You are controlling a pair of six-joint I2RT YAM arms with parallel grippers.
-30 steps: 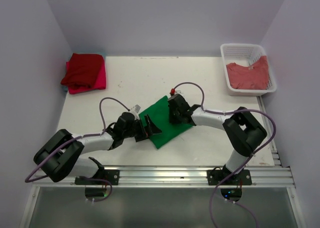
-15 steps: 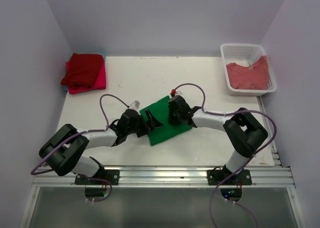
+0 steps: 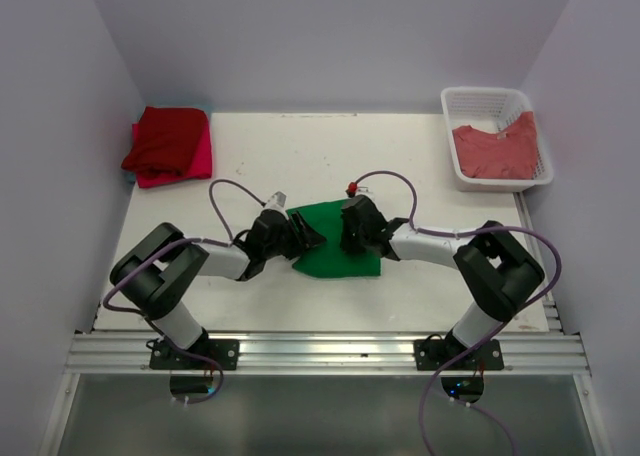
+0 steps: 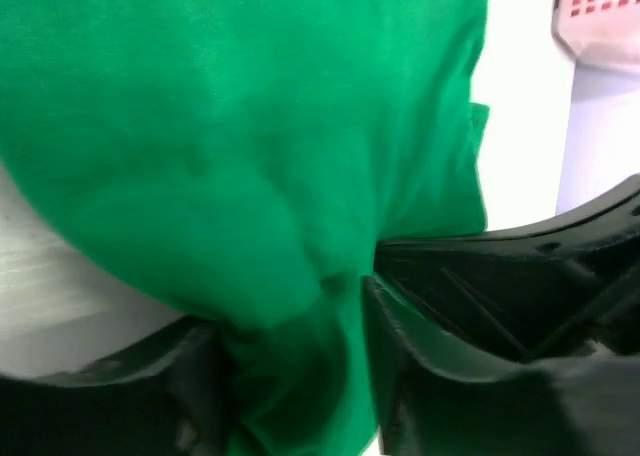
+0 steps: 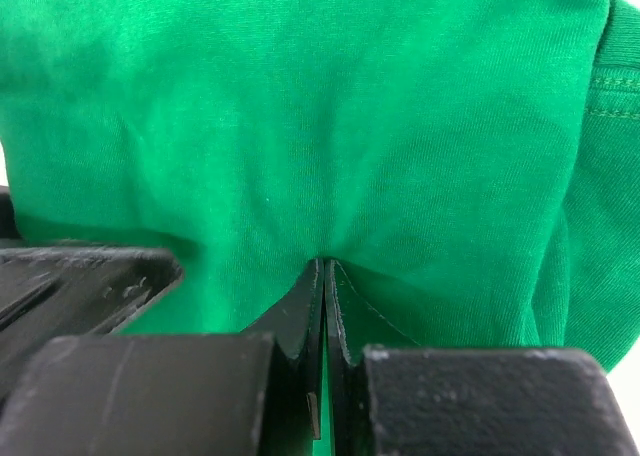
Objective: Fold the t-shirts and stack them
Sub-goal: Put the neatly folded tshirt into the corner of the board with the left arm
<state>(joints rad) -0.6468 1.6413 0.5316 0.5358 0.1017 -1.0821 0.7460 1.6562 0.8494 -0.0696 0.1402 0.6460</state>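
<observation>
The bright green t-shirt [image 3: 338,251] lies folded at the table's middle, and it fills the left wrist view [image 4: 250,126] and the right wrist view [image 5: 320,106]. My left gripper [image 3: 306,235] is at the shirt's left edge; its jaws stand apart with a bunched fold of green cloth between them [image 4: 290,326]. My right gripper [image 3: 352,239] is shut on the shirt's upper right part, and the cloth puckers at its fingertips [image 5: 324,266]. A folded stack of red and pink t-shirts [image 3: 168,144] sits at the far left corner. A salmon-red t-shirt [image 3: 497,150] lies in the basket.
The white lattice basket [image 3: 470,101] stands at the far right corner, and it also shows in the left wrist view as a basket corner [image 4: 600,16]. Purple walls close in the table on three sides. A metal rail [image 3: 320,346] runs along the near edge.
My left gripper has moved right and away onto the green shirt's left edge, and its jaws have narrowed around the cloth. The shirt has turned squarer to the table. The right gripper stays shut.
</observation>
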